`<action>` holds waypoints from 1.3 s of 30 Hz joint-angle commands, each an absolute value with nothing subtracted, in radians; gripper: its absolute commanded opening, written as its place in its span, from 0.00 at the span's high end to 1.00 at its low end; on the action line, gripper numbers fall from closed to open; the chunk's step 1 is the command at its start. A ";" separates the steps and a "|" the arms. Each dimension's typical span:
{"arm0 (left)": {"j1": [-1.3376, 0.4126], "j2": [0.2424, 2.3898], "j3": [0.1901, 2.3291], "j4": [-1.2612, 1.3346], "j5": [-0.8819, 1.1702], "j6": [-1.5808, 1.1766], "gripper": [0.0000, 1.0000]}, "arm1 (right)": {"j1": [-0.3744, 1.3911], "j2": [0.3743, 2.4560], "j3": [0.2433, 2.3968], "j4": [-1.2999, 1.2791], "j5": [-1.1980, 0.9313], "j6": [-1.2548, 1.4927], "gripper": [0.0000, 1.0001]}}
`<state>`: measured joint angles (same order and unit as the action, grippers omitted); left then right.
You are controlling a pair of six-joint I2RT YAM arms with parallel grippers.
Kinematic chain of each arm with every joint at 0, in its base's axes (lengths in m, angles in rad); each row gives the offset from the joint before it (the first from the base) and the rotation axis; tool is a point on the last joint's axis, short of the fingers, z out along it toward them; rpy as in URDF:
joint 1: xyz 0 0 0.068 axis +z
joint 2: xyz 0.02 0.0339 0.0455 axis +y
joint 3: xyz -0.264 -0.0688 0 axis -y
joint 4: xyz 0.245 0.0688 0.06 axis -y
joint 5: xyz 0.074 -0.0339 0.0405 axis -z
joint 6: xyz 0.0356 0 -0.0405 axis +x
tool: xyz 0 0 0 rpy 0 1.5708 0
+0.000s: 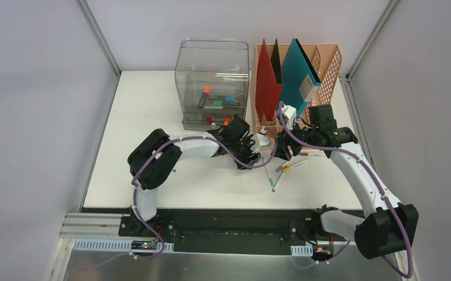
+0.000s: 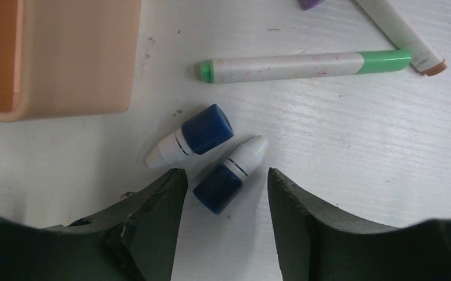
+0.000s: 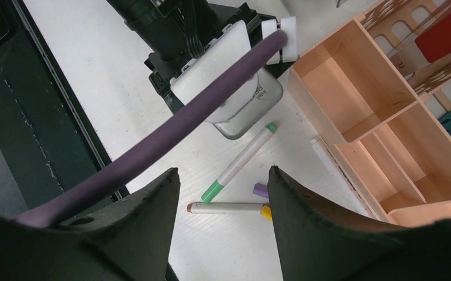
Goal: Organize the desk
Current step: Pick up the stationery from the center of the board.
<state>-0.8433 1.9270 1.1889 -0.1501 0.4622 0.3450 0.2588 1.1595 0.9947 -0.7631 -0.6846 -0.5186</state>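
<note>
The white bench [image 1: 152, 117] fills the middle of the scene, flat and smooth, with aluminium rails and grey walls around it. Over its centre the left arm bends out from the near left, its forearm running right and its wrist tipped down. The left gripper [image 2: 224, 178] hangs just above the surface. Its jaws are spread either side of a short blue-and-white tube [image 2: 220, 187] and do not touch it. A second tube [image 2: 190, 136] lies just beside, near the corner of the peach rack [image 1: 328, 64].

The right arm arches from the near right toward the rack's front. The right gripper [image 3: 223, 175] has its jaws spread, nothing between them, above a white marker with a green cap [image 3: 240, 164].

At the far edge stands a clear plastic box [image 1: 214, 70] holding an orange-capped marker [image 1: 203, 95] and small blue and green pieces. The latticed rack to its right holds a red folder [image 1: 267, 82] and a teal folder [image 1: 298, 76], both upright.
</note>
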 commanded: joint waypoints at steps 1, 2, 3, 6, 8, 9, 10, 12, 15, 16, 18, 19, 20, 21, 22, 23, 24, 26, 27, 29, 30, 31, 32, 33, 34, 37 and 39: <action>-0.875 1.941 1.208 -0.137 0.374 0.395 0.49 | 0.261 1.148 1.002 -0.752 -0.687 -0.536 0.40; -0.880 1.941 1.205 -0.137 0.360 0.396 0.50 | 0.261 1.149 1.001 -0.752 -0.688 -0.536 0.41; -0.886 1.941 1.202 -0.137 0.347 0.399 0.51 | 0.261 1.149 1.002 -0.752 -0.687 -0.536 0.41; -0.899 1.939 1.192 -0.137 0.315 0.409 0.59 | 0.261 1.149 1.002 -0.752 -0.687 -0.537 0.40; -0.909 1.938 1.184 -0.137 0.292 0.415 0.63 | 0.261 1.149 1.002 -0.752 -0.686 -0.537 0.40; -0.913 1.938 1.179 -0.137 0.280 0.417 0.66 | 0.261 1.150 1.001 -0.752 -0.686 -0.537 0.40; -0.916 1.934 1.171 -0.137 0.272 0.417 0.69 | 0.261 1.150 1.002 -0.753 -0.686 -0.537 0.40; -0.922 1.930 1.160 -0.136 0.265 0.414 0.74 | 0.261 1.150 1.002 -0.751 -0.687 -0.537 0.41; -0.928 1.914 1.137 -0.129 0.257 0.405 0.81 | 0.261 1.150 1.002 -0.752 -0.686 -0.537 0.40; -0.928 1.905 1.125 -0.123 0.256 0.401 0.84 | 0.261 1.150 1.002 -0.752 -0.686 -0.537 0.40; -0.930 1.887 1.103 -0.115 0.256 0.389 0.88 | 0.261 1.150 1.002 -0.752 -0.686 -0.537 0.40; -0.930 1.876 1.090 -0.108 0.257 0.382 0.91 | 0.260 1.151 1.002 -0.752 -0.686 -0.536 0.40; -0.930 1.863 1.077 -0.100 0.259 0.374 0.93 | 0.261 1.150 1.002 -0.752 -0.686 -0.537 0.41; -0.930 1.852 1.064 -0.092 0.260 0.365 0.95 | 0.261 1.150 1.002 -0.752 -0.685 -0.537 0.40; -0.931 1.837 1.050 -0.084 0.261 0.354 0.97 | 0.261 1.150 1.002 -0.752 -0.685 -0.537 0.40; -0.931 1.823 1.035 -0.069 0.263 0.339 1.00 | 0.261 1.150 1.002 -0.752 -0.684 -0.537 0.40; -0.930 1.806 1.018 -0.057 0.262 0.324 1.00 | 0.261 1.150 1.002 -0.752 -0.684 -0.537 0.40; -0.931 1.770 0.981 -0.024 0.258 0.292 1.00 | 0.261 1.150 1.002 -0.752 -0.683 -0.537 0.40; -0.931 1.752 0.960 -0.006 0.257 0.274 1.00 | 0.260 1.149 1.002 -0.752 -0.683 -0.537 0.40; -0.930 1.717 0.910 0.040 0.247 0.235 1.00 | 0.260 1.149 1.002 -0.752 -0.683 -0.537 0.40; -0.931 1.699 0.889 0.061 0.240 0.214 1.00 | 0.261 1.150 1.001 -0.753 -0.682 -0.538 0.40; -0.930 1.677 0.868 0.079 0.226 0.192 1.00 | 0.261 1.149 1.002 -0.752 -0.681 -0.538 0.40; -0.929 1.659 0.848 0.099 0.207 0.164 1.00 | 0.261 1.148 1.002 -0.752 -0.682 -0.538 0.40; -0.929 1.641 0.828 0.121 0.183 0.136 1.00 | 0.261 1.149 1.002 -0.752 -0.682 -0.538 0.40; -0.929 1.625 0.807 0.147 0.143 0.100 1.00 | 0.261 1.148 1.001 -0.752 -0.682 -0.538 0.40; -0.927 1.568 0.752 0.185 0.052 0.036 1.00 | 0.261 1.147 1.000 -0.752 -0.683 -0.538 0.40; -0.928 1.527 0.729 0.187 0.008 0.021 1.00 | 0.261 1.145 1.000 -0.751 -0.682 -0.538 0.40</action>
<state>-0.9230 1.6264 0.7689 0.0982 0.1364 0.1215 0.2588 1.1595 0.9947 -0.7746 -0.6834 -0.5255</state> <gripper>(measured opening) 0.246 0.595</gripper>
